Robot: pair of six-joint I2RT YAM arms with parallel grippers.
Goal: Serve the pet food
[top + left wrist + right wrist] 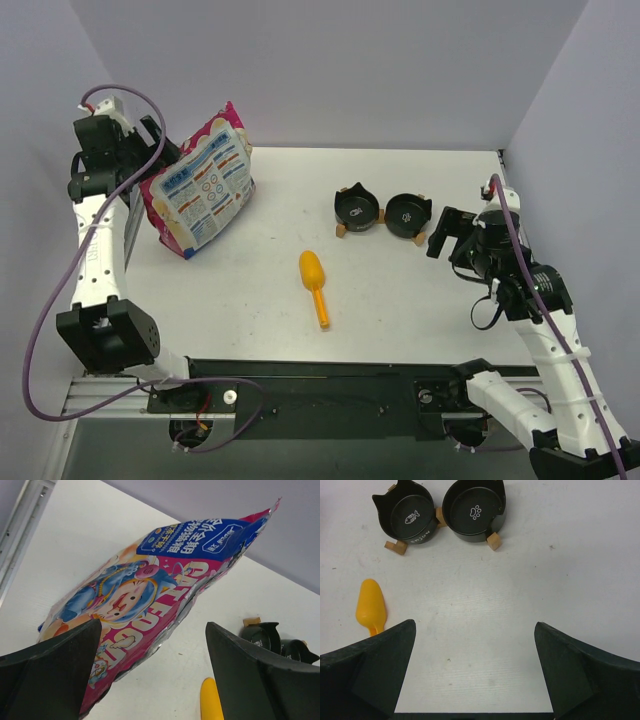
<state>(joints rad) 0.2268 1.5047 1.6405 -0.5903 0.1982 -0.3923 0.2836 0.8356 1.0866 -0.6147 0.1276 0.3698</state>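
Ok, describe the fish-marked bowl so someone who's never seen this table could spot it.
On the white table, two small black bowls sit side by side right of centre, beyond the yellow scoop. It is the left one, nearer the scoop; a white fish is printed inside, while its neighbour shows a paw print.

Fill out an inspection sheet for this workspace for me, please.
Surface: white table, a few faint marks.
Job's things: pet food bag standing at far left; yellow scoop lying mid-table; two black bowls side by side, empty.
Clutter: nothing seen.
End effectors: left end effector open, facing the bag; right end effector open, facing the bowls; both hold nothing.
Cables: purple cable looping along each arm.
Surroundings: plain pale walls.
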